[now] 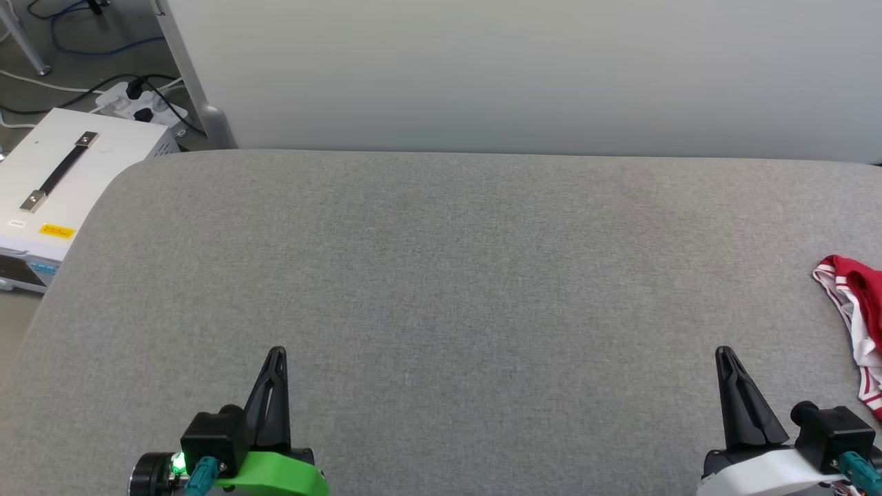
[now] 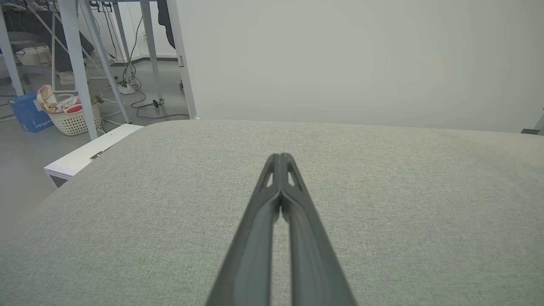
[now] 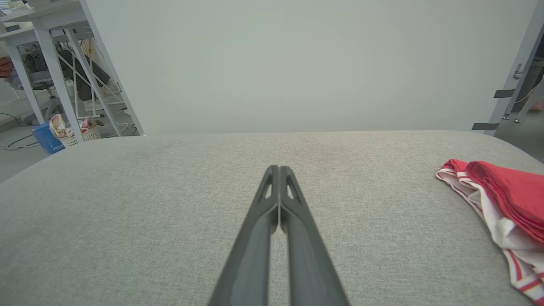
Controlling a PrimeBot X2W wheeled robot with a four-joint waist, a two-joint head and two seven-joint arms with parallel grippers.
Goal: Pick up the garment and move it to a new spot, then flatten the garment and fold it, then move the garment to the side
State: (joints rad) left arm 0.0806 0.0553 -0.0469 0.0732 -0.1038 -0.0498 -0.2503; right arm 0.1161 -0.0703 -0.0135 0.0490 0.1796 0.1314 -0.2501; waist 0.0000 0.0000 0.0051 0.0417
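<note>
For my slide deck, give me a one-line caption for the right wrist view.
Shut right claw points across the grey fabric surface, the red-and-white garment bunched at the view's right edge.

The garment (image 1: 861, 293) is being borne by the padded tabletop (image 1: 441, 275) at its far R edge, near the right gripper (image 1: 723, 353), to its R. The left gripper (image 1: 276, 353) is being held over the near L part, well apart from both. A wall panel (image 1: 524, 76) is being seen behind the tabletop. An equipment case (image 1: 76, 172) is being seen L of it, w/ a power strip (image 1: 134, 103) behind.
</note>
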